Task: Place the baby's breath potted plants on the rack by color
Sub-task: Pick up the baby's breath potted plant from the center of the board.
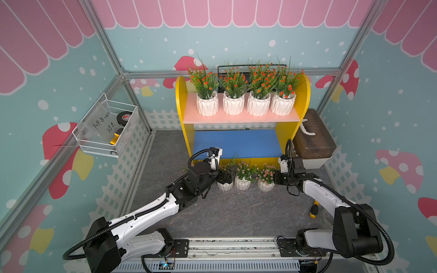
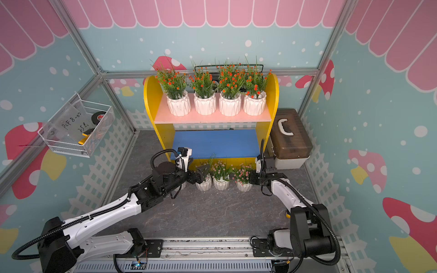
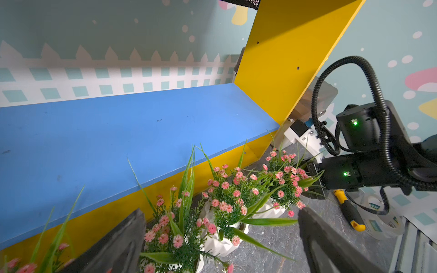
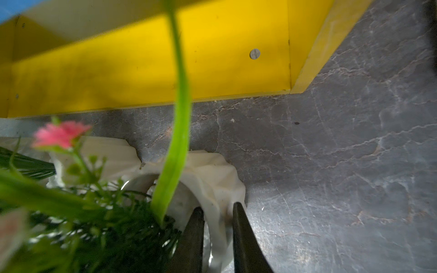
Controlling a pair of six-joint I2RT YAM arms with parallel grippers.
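Observation:
The rack [image 1: 236, 118] holds several orange-red baby's breath potted plants [image 1: 246, 82] in a row on its pink upper board. Its blue lower board [image 1: 236, 144] is bare. Pink-flowered plants [image 1: 242, 182] stand on the floor in front of it. My left gripper [image 1: 224, 176] is open, its fingers [image 3: 118, 243] in the air above the pink plants [image 3: 175, 236]. My right gripper [image 4: 218, 219] is shut on the rim of the rightmost pink plant's white pot [image 4: 212, 179], one finger inside and one outside. That pot [image 1: 266, 185] rests on the floor.
A black wire basket [image 1: 250, 69] sits behind the rack. A white wire basket [image 1: 106, 127] hangs on the left wall. A brown-lidded box [image 1: 314, 139] stands right of the rack. A yellow-handled knife [image 3: 350, 215] and tape rolls [image 3: 383, 222] lie by the right arm.

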